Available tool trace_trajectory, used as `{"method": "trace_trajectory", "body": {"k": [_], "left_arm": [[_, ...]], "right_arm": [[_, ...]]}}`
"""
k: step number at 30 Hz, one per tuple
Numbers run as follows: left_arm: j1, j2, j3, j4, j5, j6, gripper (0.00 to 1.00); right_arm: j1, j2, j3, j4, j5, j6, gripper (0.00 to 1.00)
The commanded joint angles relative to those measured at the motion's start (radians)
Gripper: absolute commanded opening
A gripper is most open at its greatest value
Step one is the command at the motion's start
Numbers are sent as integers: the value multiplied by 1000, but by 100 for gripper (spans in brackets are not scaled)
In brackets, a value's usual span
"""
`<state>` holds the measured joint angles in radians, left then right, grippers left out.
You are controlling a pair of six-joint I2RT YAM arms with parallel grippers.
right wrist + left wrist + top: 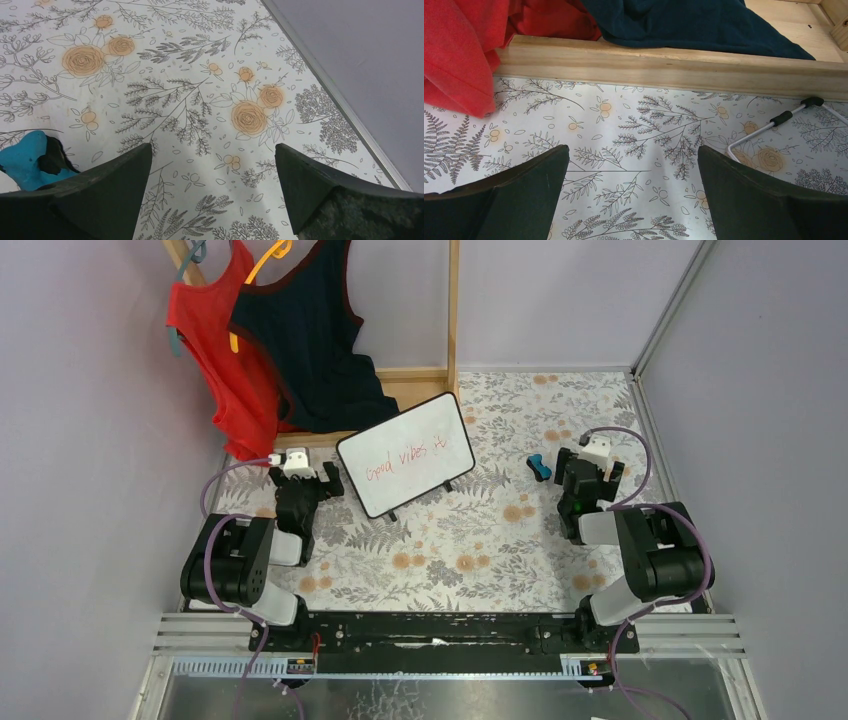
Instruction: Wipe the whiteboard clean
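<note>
Top external: whiteboard point(405, 455), red writing, propped on worktop point(450, 540). Left claw point(634, 162) spread, empty, beside it. Right claw point(212, 160) spread; blue item point(25, 160), probably eraser, just left.

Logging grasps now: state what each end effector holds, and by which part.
Nothing: the left end effector and the right end effector are open and empty; the blue eraser lies ungripped.

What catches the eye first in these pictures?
A whiteboard with red writing stands propped at the centre of the flowered table. Behind it to the left, a red top and a dark top hang at a wooden frame. A small blue eraser lies right of the board.
</note>
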<state>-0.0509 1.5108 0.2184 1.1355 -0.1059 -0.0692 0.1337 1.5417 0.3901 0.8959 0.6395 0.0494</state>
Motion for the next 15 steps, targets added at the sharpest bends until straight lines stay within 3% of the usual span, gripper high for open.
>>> {"method": "trace_trajectory", "body": {"k": [1, 15], "left_arm": [[-2, 8, 19, 62, -26, 14, 100], [-3, 8, 19, 61, -26, 13, 100]], "right_arm": [[25, 19, 59, -10, 57, -17, 99], [30, 0, 21, 40, 47, -18, 99]]}}
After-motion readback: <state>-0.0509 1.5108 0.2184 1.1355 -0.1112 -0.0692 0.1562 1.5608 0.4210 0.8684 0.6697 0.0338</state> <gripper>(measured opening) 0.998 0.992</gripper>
